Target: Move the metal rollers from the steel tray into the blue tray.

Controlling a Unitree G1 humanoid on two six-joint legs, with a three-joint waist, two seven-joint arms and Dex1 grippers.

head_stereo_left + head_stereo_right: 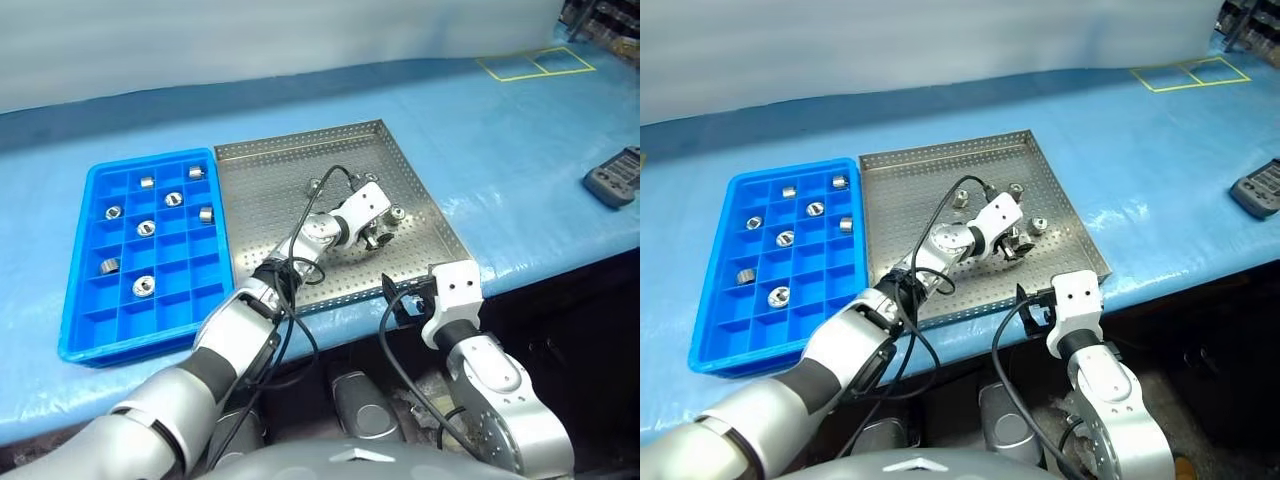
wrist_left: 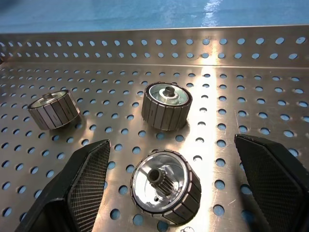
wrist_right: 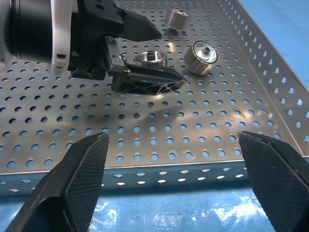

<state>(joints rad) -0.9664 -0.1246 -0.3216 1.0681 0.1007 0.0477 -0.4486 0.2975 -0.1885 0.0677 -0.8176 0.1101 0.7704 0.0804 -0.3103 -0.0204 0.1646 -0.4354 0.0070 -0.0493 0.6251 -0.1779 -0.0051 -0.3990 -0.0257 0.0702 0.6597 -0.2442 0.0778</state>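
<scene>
Right between the spread fingers of the left gripper (image 2: 169, 193) sits one of the metal rollers (image 2: 165, 193), lying on the perforated floor of the steel tray (image 2: 270, 48) with its open end and little toothed hub facing the wrist camera. Two more sit just past it, one straight ahead (image 2: 165, 105) and one off to the side (image 2: 53, 109), both apart from the fingers. Eight others already sit in compartments of the blue tray (image 1: 90, 340).

These things look like solid, stiff steel, so probably hefty for their size and pretty slick. The ribbed outer band is likely the best spot to pinch, fingers squeezing across the diameter. Grabbing by the rim edges seems like a good way to have it roll or squirt out on that shiny floor.

Pose-wise, the left arm reaches out over the steel tray, gripper angled down and forward, jaws wide apart with nothing held yet. The right gripper (image 3: 174, 188) hangs back at the tray's near rim, also wide open and empty, pointed across the tray toward the left one.
</scene>
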